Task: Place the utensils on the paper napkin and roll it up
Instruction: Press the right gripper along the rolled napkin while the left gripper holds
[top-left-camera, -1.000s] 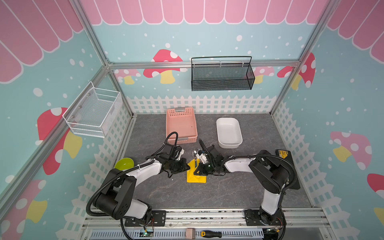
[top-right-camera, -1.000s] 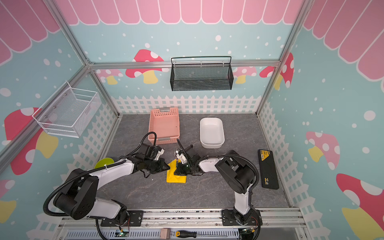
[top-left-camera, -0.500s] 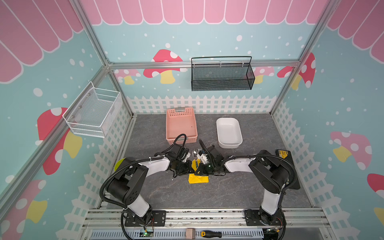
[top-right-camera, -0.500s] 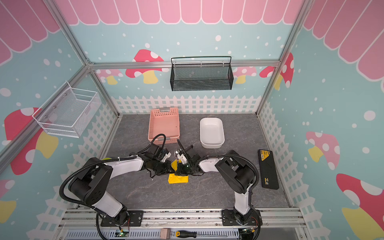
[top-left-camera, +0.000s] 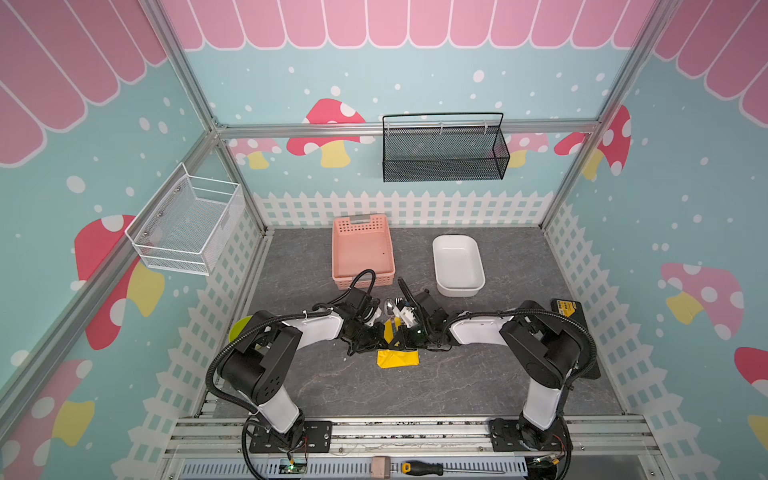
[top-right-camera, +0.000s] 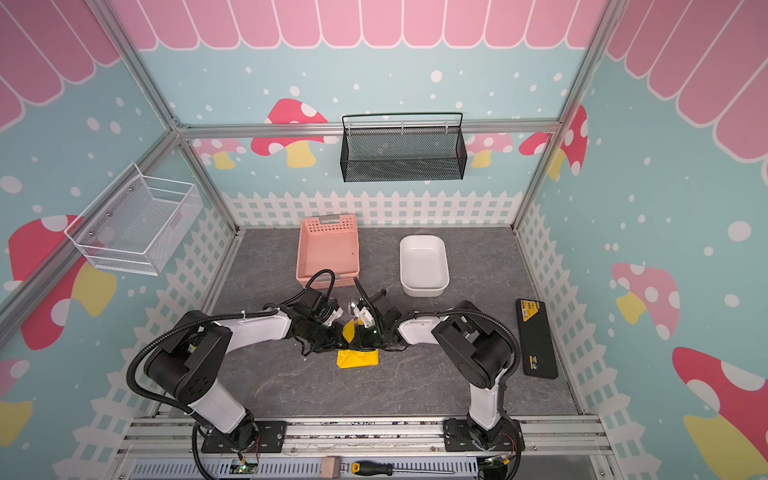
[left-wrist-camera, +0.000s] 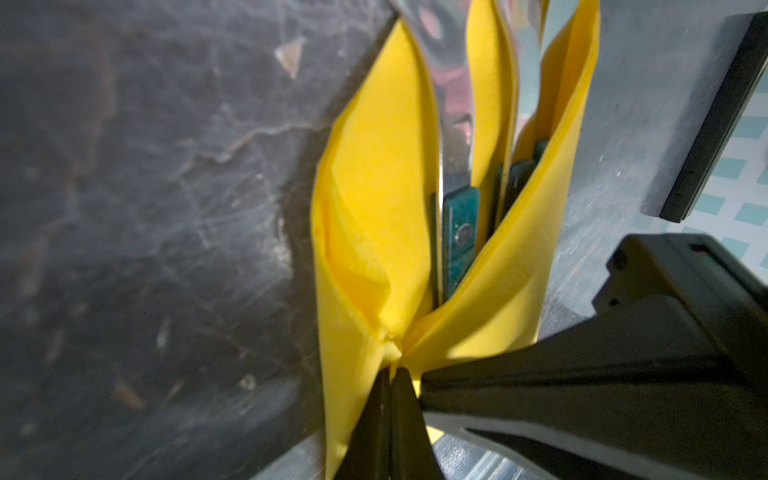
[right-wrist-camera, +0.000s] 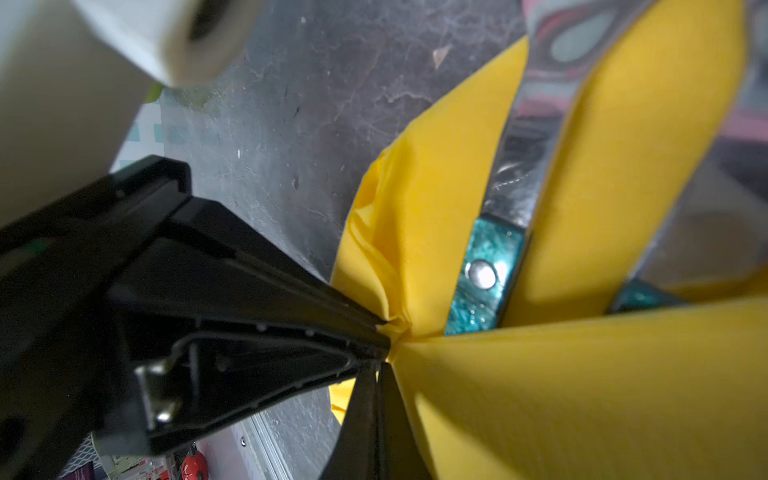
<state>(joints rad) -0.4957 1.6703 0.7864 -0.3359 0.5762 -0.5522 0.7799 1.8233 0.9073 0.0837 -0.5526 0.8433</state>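
Observation:
The yellow paper napkin (top-left-camera: 397, 358) (top-right-camera: 357, 358) lies mid-table, its two sides lifted and gathered over the utensils. My left gripper (top-left-camera: 384, 338) (left-wrist-camera: 390, 372) and right gripper (top-left-camera: 400, 338) (right-wrist-camera: 380, 365) meet tip to tip above it, each shut on a pinch of napkin (left-wrist-camera: 374, 199) (right-wrist-camera: 561, 374). Teal-patterned handles (left-wrist-camera: 459, 245) (right-wrist-camera: 482, 274) and silver blades (left-wrist-camera: 451, 95) show inside the folds. A spoon bowl (top-left-camera: 389, 306) and fork tines (top-left-camera: 401, 299) stick out at the far end. The knife cannot be told apart.
A pink basket (top-left-camera: 361, 218) and a white tub (top-left-camera: 457, 239) stand just behind the grippers. A lime-green bowl (top-left-camera: 240, 328) sits behind the left arm, a black case (top-left-camera: 569, 316) at the right. A screwdriver (top-left-camera: 432, 468) lies on the front rail.
My left gripper has swung right to the middle with the napkin's left side, meeting the right gripper. The flat yellow area has shrunk to a short strip at the near end.

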